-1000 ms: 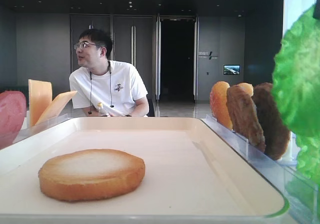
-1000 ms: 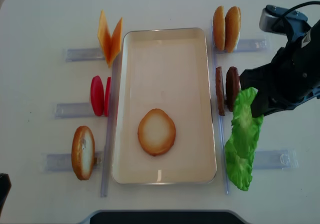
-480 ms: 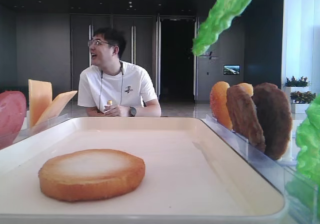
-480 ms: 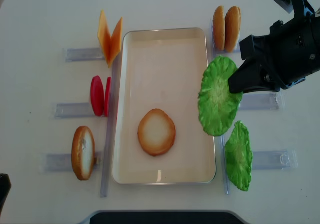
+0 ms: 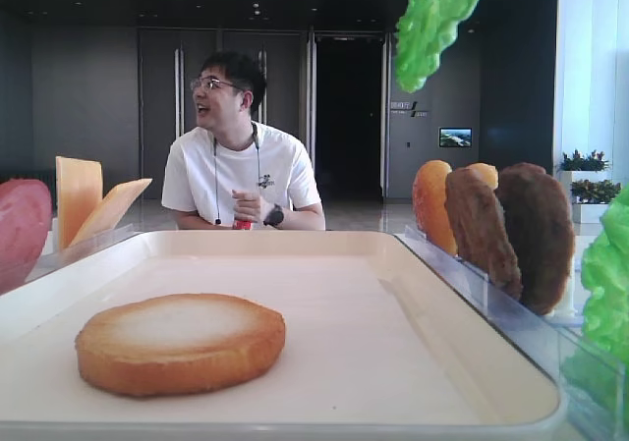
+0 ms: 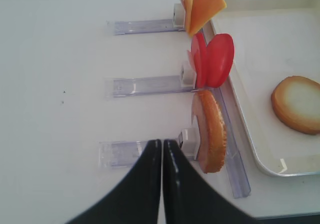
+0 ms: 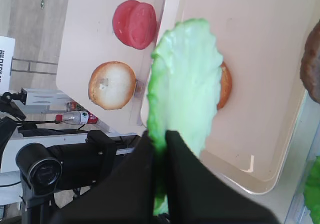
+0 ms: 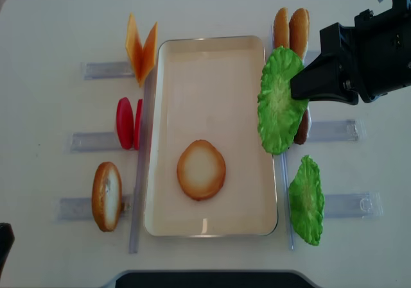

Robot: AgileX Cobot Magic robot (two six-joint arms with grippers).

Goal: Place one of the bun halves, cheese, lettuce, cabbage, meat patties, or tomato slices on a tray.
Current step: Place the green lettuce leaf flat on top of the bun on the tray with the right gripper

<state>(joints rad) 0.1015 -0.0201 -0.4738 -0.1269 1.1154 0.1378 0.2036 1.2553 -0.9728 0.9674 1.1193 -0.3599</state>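
Left gripper (image 6: 162, 145) fully closed, nothing held, over bare table just beside racked bun half (image 8: 106, 196). Tomato slices (image 8: 128, 122) and cheese (image 8: 140, 49) upright in left-hand racks. Second bun half (image 8: 201, 169) flat on tray (image 8: 212, 52). Right gripper (image 7: 161, 139) clamped on lettuce leaf (image 8: 279, 101), raised above tray's right rim, in front of meat patties (image 5: 514, 231).

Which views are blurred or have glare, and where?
Right wrist view: the right gripper is a dark blur, the lettuce soft. Left wrist view: the left gripper blurs too. Top view: a small glare spot on the tray.
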